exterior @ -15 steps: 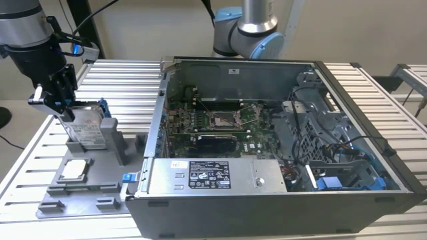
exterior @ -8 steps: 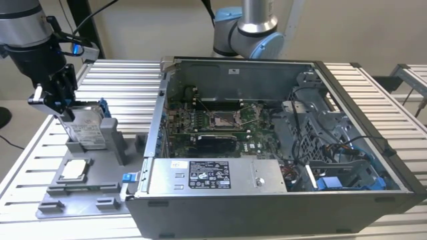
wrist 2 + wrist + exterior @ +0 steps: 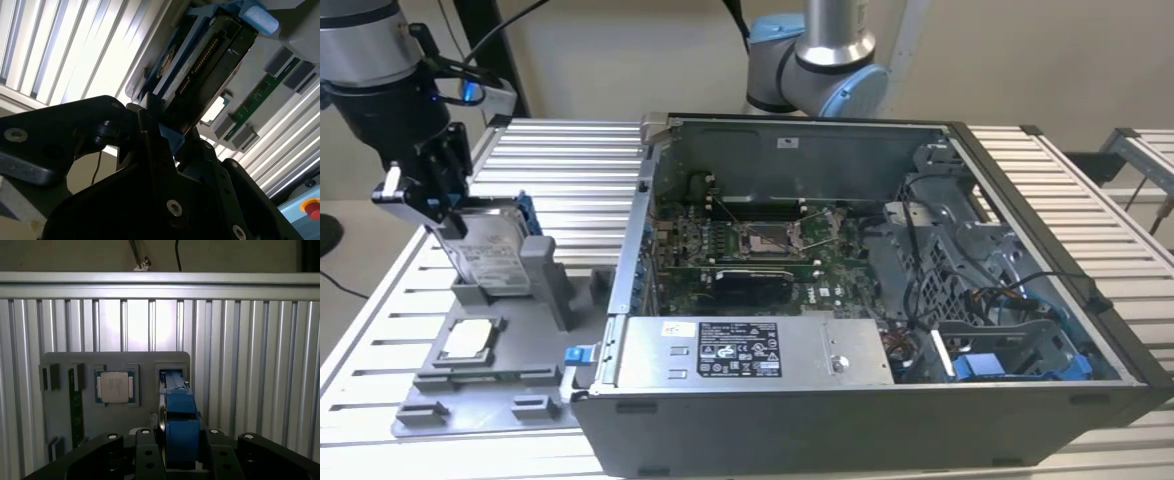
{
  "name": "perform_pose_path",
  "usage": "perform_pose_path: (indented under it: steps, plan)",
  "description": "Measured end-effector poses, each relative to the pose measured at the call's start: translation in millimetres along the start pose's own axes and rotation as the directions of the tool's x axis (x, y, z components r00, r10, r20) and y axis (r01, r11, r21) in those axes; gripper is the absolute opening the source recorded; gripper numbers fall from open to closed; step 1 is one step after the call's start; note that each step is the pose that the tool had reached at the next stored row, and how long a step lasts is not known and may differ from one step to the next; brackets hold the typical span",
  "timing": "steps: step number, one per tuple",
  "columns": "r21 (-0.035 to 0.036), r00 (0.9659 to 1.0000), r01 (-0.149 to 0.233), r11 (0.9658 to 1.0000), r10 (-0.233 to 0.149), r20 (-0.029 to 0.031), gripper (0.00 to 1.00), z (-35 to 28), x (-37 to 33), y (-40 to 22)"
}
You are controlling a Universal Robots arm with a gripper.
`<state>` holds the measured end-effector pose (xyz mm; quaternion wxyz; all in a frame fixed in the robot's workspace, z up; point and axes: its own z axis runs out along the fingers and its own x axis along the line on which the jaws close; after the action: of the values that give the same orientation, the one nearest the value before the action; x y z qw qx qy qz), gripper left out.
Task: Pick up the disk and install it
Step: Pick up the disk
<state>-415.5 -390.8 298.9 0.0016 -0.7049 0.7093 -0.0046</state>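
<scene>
Clamped shut in the black gripper (image 3: 444, 213): the flat silver-grey metal disk (image 3: 494, 262) in its bright blue plastic frame, gripped by the upper edge. Hanging upright straight below the gripper, lower end at the grey plastic tray (image 3: 520, 372) on the ribbed aluminium counter (image 3: 574, 170); impossible to tell whether touching the tray.

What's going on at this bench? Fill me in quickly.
The arm's gripper has its jaws closed on the blue-framed disk. The disk stands upright at the grey holder on the exterior view's left. I cannot tell whether it is clear of its slot. The computer case sits open beside the holder, and the disk is not yet installed in it.
</scene>
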Motion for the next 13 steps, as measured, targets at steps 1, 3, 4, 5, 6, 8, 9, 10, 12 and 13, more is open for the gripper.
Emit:
perform_pose_path:
  steps: [1, 3, 4, 5, 6, 8, 9, 10, 12, 13]
  plan:
    - [0.0001, 1.0000, 0.000, 1.0000, 0.000, 0.0000, 0.00, -1.1, 0.0, 0.0]
    - [0.0001, 1.0000, 0.000, 1.0000, 0.000, 0.0000, 0.00, -3.9, 0.0, 0.0]
    - [0.0001, 1.0000, 0.000, 1.0000, 0.000, 0.0000, 0.00, -5.2, 0.0, 0.0]
    - [0.0001, 1.0000, 0.000, 1.0000, 0.000, 0.0000, 0.00, -6.3, 0.0, -0.1]
    - [0.0001, 1.0000, 0.000, 1.0000, 0.000, 0.0000, 0.00, -7.4, 0.0, -0.1]
    - [0.0001, 1.0000, 0.000, 1.0000, 0.000, 0.0000, 0.00, -9.9, 0.0, -0.1]
    - [0.0001, 1.0000, 0.000, 1.0000, 0.000, 0.0000, 0.00, -11.2, 0.0, -0.1]
    - [0.0001, 1.0000, 0.000, 1.0000, 0.000, 0.0000, 0.00, -12.7, 0.0, -0.1]
    - [0.0002, 1.0000, 0.000, 1.0000, 0.000, 0.0001, 0.00, -15.7, 0.1, -0.1]
    - [0.0001, 1.0000, 0.000, 1.0000, 0.000, 0.0000, 0.00, -17.3, 0.1, -0.1]
